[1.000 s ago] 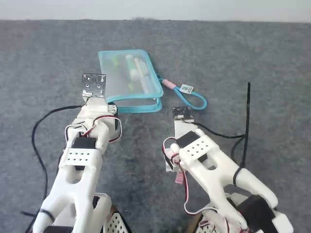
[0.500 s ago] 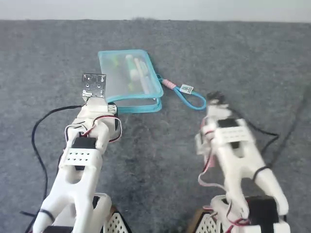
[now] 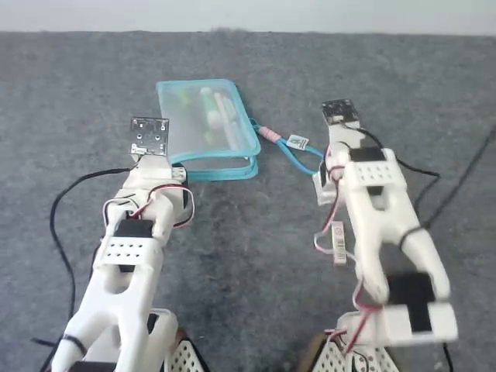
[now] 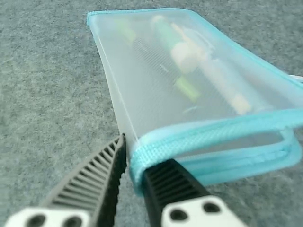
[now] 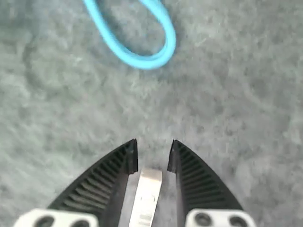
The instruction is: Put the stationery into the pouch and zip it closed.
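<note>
Directly before right pincer point(image 5: 153, 144), blue loop point(image 5: 138, 62)

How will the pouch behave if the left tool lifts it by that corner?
Likely floppy: the pouch is thin translucent mesh with a soft fabric edge, so it should sag from the left tool. The stationery lying loose inside will probably slide toward the low end.

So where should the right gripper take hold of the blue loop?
Probably from straight above, at the rounded free end of the blue loop, jaws straddling the cord crosswise: it lies flat on the carpet, apart from the pouch, just ahead of the right gripper.
</note>
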Robot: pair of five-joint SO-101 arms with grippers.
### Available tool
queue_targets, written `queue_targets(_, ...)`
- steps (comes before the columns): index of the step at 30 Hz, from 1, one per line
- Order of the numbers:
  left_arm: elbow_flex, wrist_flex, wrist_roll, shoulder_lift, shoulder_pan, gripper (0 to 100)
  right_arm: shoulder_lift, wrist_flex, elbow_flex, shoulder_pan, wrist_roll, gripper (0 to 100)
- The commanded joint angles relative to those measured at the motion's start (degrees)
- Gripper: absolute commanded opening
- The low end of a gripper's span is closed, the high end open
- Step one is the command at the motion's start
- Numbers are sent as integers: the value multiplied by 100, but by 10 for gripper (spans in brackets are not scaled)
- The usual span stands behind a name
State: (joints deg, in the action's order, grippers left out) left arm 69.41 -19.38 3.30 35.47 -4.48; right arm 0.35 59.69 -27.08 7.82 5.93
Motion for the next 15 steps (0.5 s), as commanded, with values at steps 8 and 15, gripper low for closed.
queue_targets(8, -119, 185, -18, 70, -9, 12, 110, 365, 422, 119, 782, 395)
queue_targets(15, -119, 193, -18, 70, -9, 12, -1059, 1147, 185, 110, 738, 264)
